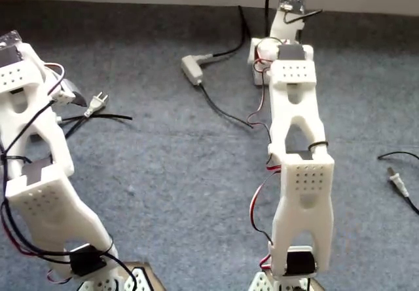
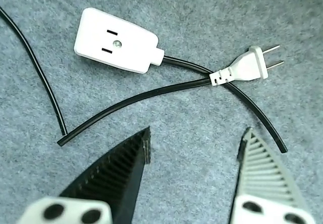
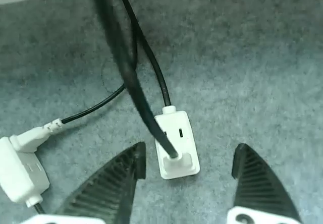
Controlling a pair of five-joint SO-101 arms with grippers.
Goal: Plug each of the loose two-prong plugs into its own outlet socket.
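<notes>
The left gripper (image 2: 198, 133) hangs over the grey carpet (image 2: 166, 113). Its 2 fingers are spread part way, with nothing between them. Just past the fingers lies a small white two-prong plug (image 2: 247, 67) on a black cord (image 2: 126, 103). Near it, but not touching, sits a flat white plastic outlet socket (image 2: 116, 41). The metal prongs point away from that socket.

I think the job now is to pick up this plug. To do it well, the gripper should come down with 1 finger on each side of the white body, not on the prongs or the cord. It should hold tight so the plug cannot twist, then turn the prongs to face the 2 slots.

Both slots in that socket are empty. The right gripper (image 3: 191, 148) is spread wide and holds nothing. It hangs over a second white socket (image 3: 176, 143). A black wire (image 3: 136, 82) stands up from this one, and its plug is in it.
</notes>
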